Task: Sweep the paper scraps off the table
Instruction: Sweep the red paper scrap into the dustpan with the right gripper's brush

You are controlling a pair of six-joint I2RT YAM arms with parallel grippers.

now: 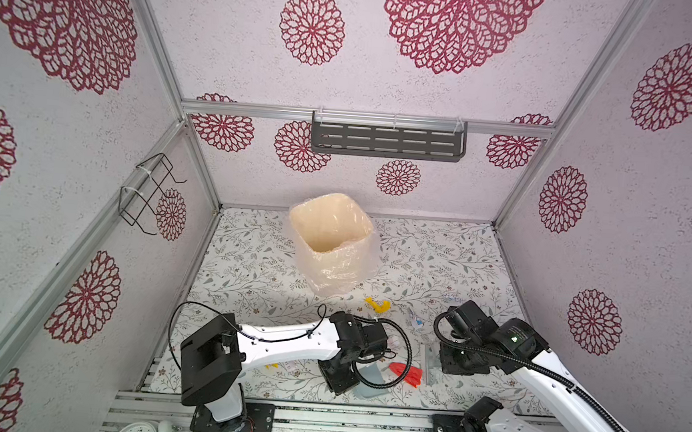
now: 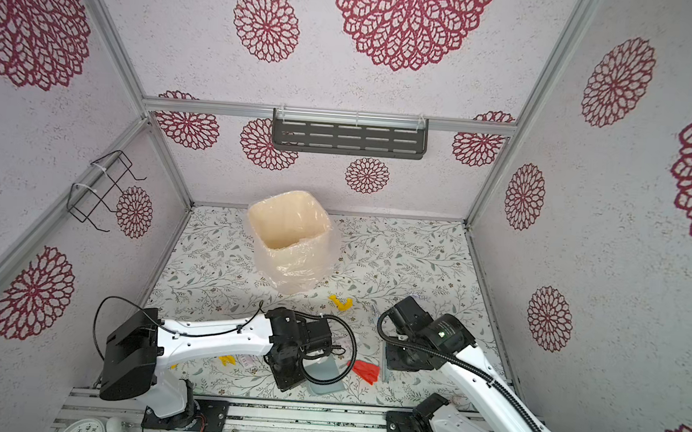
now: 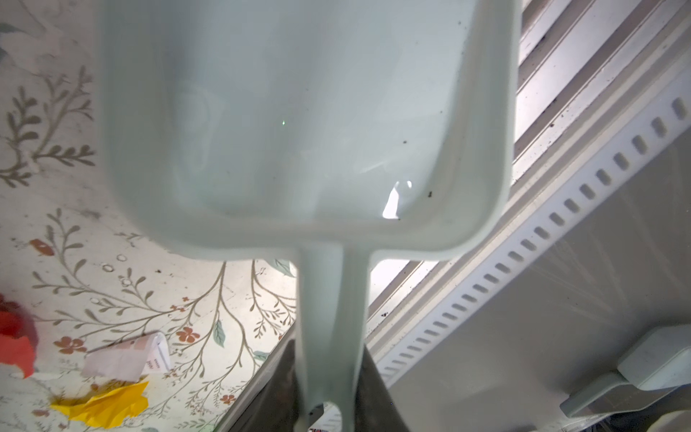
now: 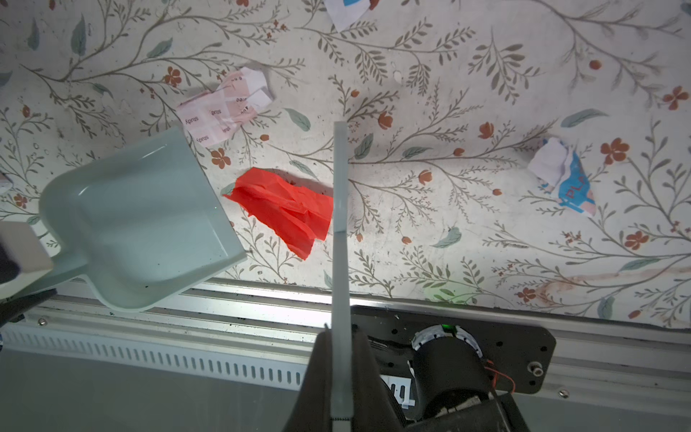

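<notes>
My left gripper (image 3: 329,392) is shut on the handle of the pale blue-grey dustpan (image 3: 299,131), which sits low at the table's front edge (image 1: 370,379) with nothing in its pan. My right gripper (image 4: 341,374) is shut on the thin pale brush (image 4: 341,224), seen edge-on. A red paper scrap (image 4: 288,209) lies between the brush and the dustpan's mouth (image 4: 138,220), right beside the brush. A white scrap with pink print (image 4: 224,108) and a blue-marked one (image 4: 564,179) lie further off. Yellow scraps (image 1: 377,304) (image 3: 108,406) lie on the leafy table (image 1: 249,260).
A cream bin lined with a clear bag (image 1: 329,228) stands at the back middle of the table. A metal rail (image 1: 322,411) runs along the front edge under both arm bases. A dark shelf (image 1: 387,140) and a wire rack (image 1: 145,194) hang on the walls.
</notes>
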